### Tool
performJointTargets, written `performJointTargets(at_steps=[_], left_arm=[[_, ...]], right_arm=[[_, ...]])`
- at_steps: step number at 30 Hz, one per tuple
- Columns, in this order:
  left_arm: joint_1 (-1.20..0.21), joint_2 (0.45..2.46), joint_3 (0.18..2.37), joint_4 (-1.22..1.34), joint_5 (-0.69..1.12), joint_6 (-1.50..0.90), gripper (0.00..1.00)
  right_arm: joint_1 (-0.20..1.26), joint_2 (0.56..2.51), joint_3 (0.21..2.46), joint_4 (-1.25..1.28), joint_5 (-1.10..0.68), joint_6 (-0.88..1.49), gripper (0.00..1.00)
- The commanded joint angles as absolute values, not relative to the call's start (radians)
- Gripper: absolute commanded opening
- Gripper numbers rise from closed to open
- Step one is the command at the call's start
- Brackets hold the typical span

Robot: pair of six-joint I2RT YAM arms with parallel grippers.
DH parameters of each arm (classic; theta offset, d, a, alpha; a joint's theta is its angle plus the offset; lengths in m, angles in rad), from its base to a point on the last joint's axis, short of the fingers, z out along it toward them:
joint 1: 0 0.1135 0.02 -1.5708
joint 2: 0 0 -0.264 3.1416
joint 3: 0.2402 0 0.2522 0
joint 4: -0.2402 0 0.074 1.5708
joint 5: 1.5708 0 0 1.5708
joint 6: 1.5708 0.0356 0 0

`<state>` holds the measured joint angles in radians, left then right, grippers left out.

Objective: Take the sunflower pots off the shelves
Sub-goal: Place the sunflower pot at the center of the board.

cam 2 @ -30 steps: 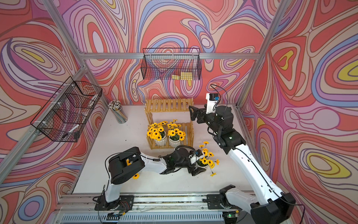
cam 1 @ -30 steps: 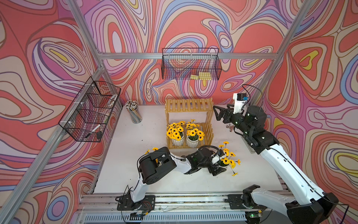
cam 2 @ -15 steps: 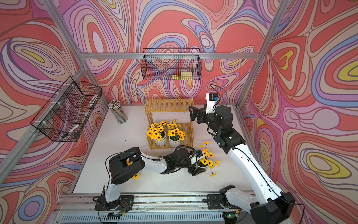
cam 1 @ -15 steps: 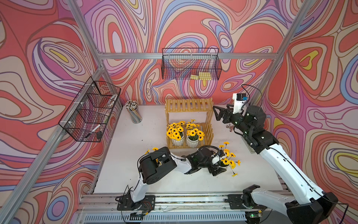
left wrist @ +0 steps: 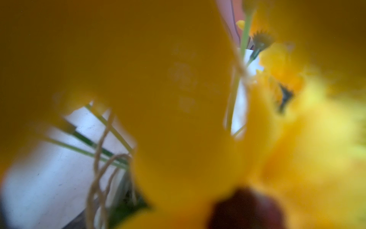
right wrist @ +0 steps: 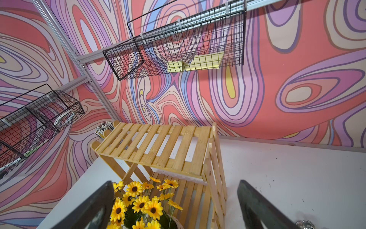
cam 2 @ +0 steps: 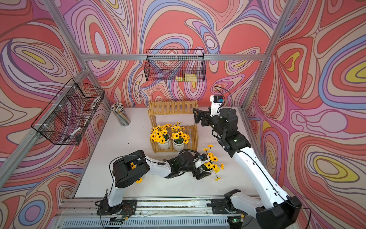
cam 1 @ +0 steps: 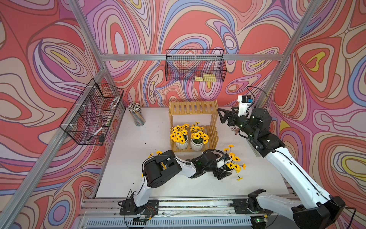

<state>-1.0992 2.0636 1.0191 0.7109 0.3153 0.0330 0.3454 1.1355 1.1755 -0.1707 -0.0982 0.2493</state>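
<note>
Far out to the left of both pairs of jaws, hung on the side wall: a black wire basket [cam 1: 85, 126]. Nearer in, standing on the white table [cam 1: 134, 158] yet well apart from either gripper: a clear cup of pencils [cam 1: 137, 117]. Behind the left jaws, tucked against the left arm [cam 1: 164, 170]: a few yellow blooms [cam 1: 158, 152], pot hidden. Just beyond the left jaws toward the back wall: the shelves [cam 1: 193, 107], carrying on the lower tier a left-hand sunflower pot [cam 1: 181, 144] and a right-hand sunflower pot [cam 1: 196, 146] side by side. Low on the table, in front of the shelves' right corner: the left gripper [cam 1: 225, 171], pushed in against a third sunflower pot [cam 1: 234, 166]; shows one dark finger [cam 1: 223, 175] under the blooms and hides the other, so cannot tell whether clamped on that pot or merely around it. Fills the left wrist view with blurred petals, green stems and twine [left wrist: 99, 158]. Raised just off the right end of the upper tier: the right gripper [cam 1: 227, 112], spread wide and gripping nothing; frames, in the right wrist view, the upper tier's end and the lower-tier blooms ahead between its fingers [right wrist: 95, 206].
</note>
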Motion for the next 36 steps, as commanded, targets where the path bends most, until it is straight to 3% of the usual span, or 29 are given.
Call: performJointTargets(at_steps=[1, 5, 7, 20, 36], left_arm=[[-1.106, 2.091, 1.002, 0.726, 0.298, 0.047, 0.83], [-1.106, 2.089, 0.997, 0.720, 0.286, 0.057, 0.89], [-1.106, 2.084, 0.996, 0.709, 0.278, 0.058, 0.99], [-1.106, 2.036, 0.899, 0.835, 0.247, 0.086, 0.99], [-1.106, 1.718, 0.795, 0.737, 0.162, 0.209, 0.99]], right_arm=[[0.340, 1.143, 1.163, -0.163, -0.104, 0.256, 0.98], [0.339, 1.147, 1.161, -0.163, -0.103, 0.255, 0.98], [0.339, 1.149, 1.160, -0.163, -0.103, 0.255, 0.98], [0.339, 1.163, 1.153, -0.171, -0.099, 0.254, 0.98], [0.341, 1.053, 1.049, -0.259, -0.275, 0.181, 0.98]])
